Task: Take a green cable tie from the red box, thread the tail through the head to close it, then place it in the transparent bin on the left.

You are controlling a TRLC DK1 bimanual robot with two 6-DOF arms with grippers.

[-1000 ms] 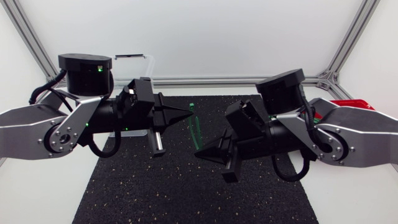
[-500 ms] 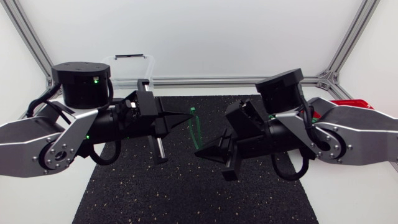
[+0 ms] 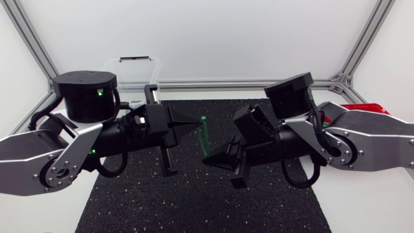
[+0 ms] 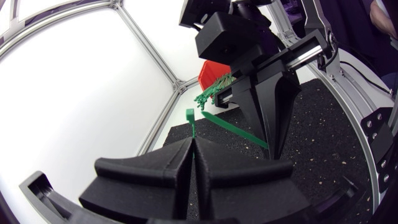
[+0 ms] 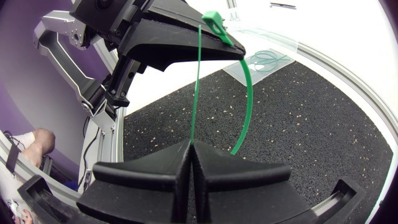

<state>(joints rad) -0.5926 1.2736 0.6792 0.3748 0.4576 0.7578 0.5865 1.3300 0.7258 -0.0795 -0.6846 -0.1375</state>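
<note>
A green cable tie [image 3: 204,136] hangs in the air over the black mat, held by both grippers. My left gripper [image 3: 196,122] is shut on the tie just below its square head [image 4: 189,115]. My right gripper [image 3: 206,158] is shut on the strap lower down. Seen from the right wrist, a thin run of strap [image 5: 196,87] rises from my right gripper [image 5: 191,144] toward the head [image 5: 211,18], and a broad run [image 5: 246,93] curves down beside it. The red box [image 4: 212,70] holds several green ties [image 4: 211,93]. The transparent bin [image 3: 137,68] stands at the back left.
The black mat [image 3: 194,194] covers the table's middle. The red box [image 3: 362,107] shows behind my right arm at the right edge. The transparent bin [image 5: 268,51] has green ties in it. An aluminium frame [image 3: 213,83] runs along the back.
My left arm has turned at the wrist and its body has sunk toward the table's front; its fingertips stayed at the tie's head. The right arm has not moved.
</note>
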